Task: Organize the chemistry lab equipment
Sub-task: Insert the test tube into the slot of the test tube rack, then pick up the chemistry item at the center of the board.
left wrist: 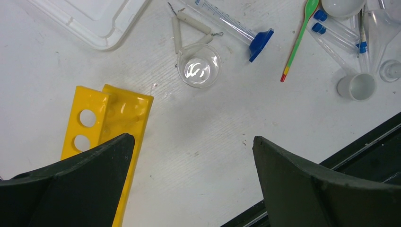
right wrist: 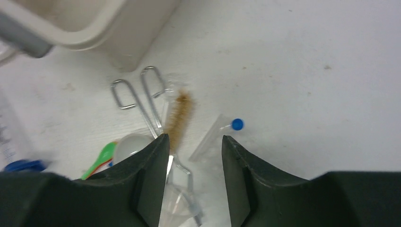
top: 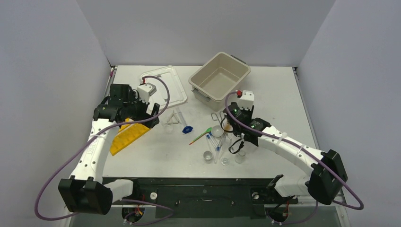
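The sorting looks barely begun: the lab items lie loose on the table in the middle of the top view, and none shows inside the beige tub (top: 196, 81) at upper centre.

The right gripper (right wrist: 194, 139) hangs over the crowded right-hand cluster, jaws partly apart and holding nothing. Just beyond its tips lie a brown brush (right wrist: 182, 116), metal tongs (right wrist: 142, 94) to the left of it, and a blue-capped vial (right wrist: 215, 137) to the right. The next move probably calls for settling on one of these, lowering, and closing on it alone. The brush and tongs touch or overlap, so a careless grip could drag both.

The left gripper (left wrist: 191, 142) hovers with jaws wide apart, one finger over the yellow rack (left wrist: 113, 118) at lower left of its view. A small beaker (left wrist: 199, 66) and a green spatula (left wrist: 298, 42) lie beyond, and the white lid (left wrist: 94, 19) is at upper left.
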